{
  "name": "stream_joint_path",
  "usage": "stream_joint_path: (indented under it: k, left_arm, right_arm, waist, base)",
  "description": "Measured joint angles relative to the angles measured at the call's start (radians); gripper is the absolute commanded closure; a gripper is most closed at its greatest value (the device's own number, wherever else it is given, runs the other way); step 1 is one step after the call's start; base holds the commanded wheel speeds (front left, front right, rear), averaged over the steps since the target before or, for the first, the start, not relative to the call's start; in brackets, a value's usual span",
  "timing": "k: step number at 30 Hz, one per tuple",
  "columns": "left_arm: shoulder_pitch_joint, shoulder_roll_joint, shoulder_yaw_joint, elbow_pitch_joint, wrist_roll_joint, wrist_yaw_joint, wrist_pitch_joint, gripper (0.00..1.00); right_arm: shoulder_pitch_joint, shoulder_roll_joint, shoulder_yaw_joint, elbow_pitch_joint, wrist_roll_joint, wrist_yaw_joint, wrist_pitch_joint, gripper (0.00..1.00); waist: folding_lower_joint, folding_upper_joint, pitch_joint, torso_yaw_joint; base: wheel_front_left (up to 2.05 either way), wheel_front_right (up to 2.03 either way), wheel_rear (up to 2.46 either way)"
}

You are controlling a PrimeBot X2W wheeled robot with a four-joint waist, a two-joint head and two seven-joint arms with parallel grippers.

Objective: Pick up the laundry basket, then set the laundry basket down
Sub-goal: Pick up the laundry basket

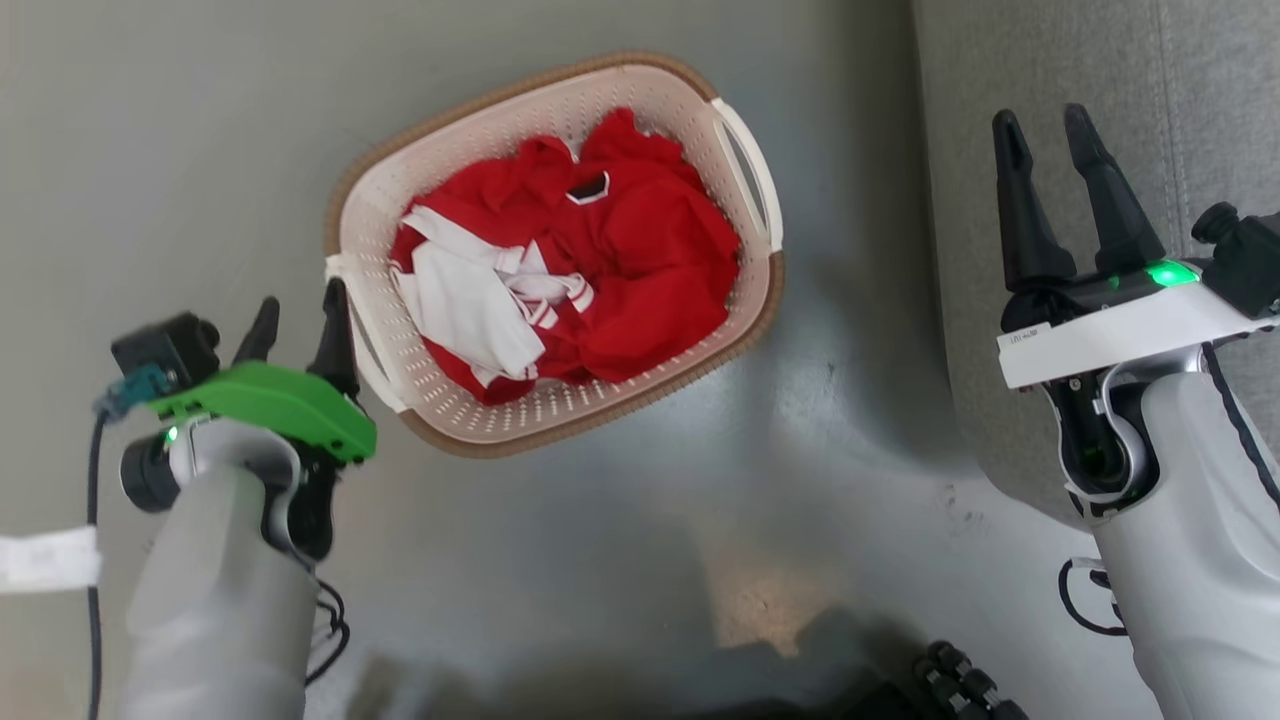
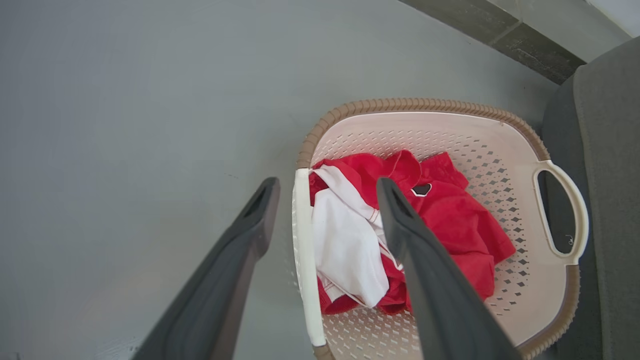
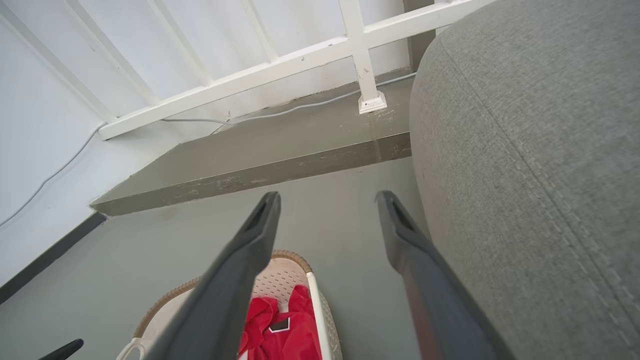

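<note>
The laundry basket (image 1: pixel 520 410) stands on the grey floor, cream and perforated with a brown rim, and holds red and white clothes (image 1: pixel 600 260). My left gripper (image 1: pixel 300 300) is open at its near-left side. In the left wrist view the white loop handle (image 2: pixel 303 250) runs between the fingers of the left gripper (image 2: pixel 327 182), one finger outside the basket (image 2: pixel 450 140) and the other over the clothes. My right gripper (image 1: pixel 1042 118) hangs open and empty well to the right, apart from the other handle (image 1: pixel 750 170). The right gripper (image 3: pixel 327 197) looks past the basket (image 3: pixel 272 280).
A grey sofa (image 1: pixel 1100 60) rises just right of the basket, close under my right gripper. Beyond lie a raised grey step (image 3: pixel 250 165) and a white railing (image 3: pixel 350 40). A white tape strip (image 1: pixel 45 560) hangs on my left arm's cable.
</note>
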Motion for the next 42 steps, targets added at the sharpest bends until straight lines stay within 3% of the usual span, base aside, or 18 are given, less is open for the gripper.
stream_joint_path:
  k: [22,23,24,25,28,30,42]
  left_arm:
    - [-0.178,0.012,0.028,0.235,-0.044,0.0,0.099,0.0]
    - [-0.189,0.013,0.027,0.242,-0.044,0.0,0.102,0.05]
    - [-0.196,0.013,0.026,0.247,-0.044,0.0,0.105,0.23]
    - [-0.203,0.013,0.026,0.254,-0.044,-0.001,0.106,0.52]
    - [-0.212,0.014,0.022,0.277,-0.044,-0.001,0.106,0.74]
    - [-0.215,0.015,0.017,0.289,-0.043,-0.001,0.105,1.0]
    - [-0.222,0.021,-0.032,0.349,-0.024,-0.001,0.069,1.0]
  right_arm:
    - [-0.058,0.011,-0.012,-0.026,0.017,0.001,-0.003,0.0]
    - [-0.061,0.012,-0.013,-0.029,0.017,0.001,-0.004,0.0]
    - [-0.063,0.013,-0.015,-0.031,0.017,0.001,-0.004,0.0]
    - [-0.064,0.013,-0.016,-0.032,0.017,0.001,-0.005,0.0]
    - [-0.066,0.015,-0.018,-0.032,0.017,0.001,-0.009,0.0]
    - [-0.069,0.015,-0.019,-0.031,0.016,0.001,-0.009,0.0]
    - [-0.079,0.027,-0.012,0.004,0.017,0.001,-0.009,0.0]
  waist:
    - [-0.0001,0.0,0.152,-0.07]
    - [-0.0001,0.0,0.158,-0.071]
    - [0.0,0.0,0.163,-0.072]
    - [-0.0001,0.0,0.168,-0.073]
    - [0.0,0.0,0.174,-0.072]
    - [-0.0001,0.0,0.175,-0.07]
    - [-0.0001,0.0,0.134,-0.062]
  base:
    - [0.0,0.0,0.0]
    - [0.0,0.0,0.0]
    - [0.0,0.0,0.0]
    - [0.0,0.0,0.0]
    - [0.0,0.0,0.0]
    - [0.0,0.0,0.0]
    - [0.0,0.0,0.0]
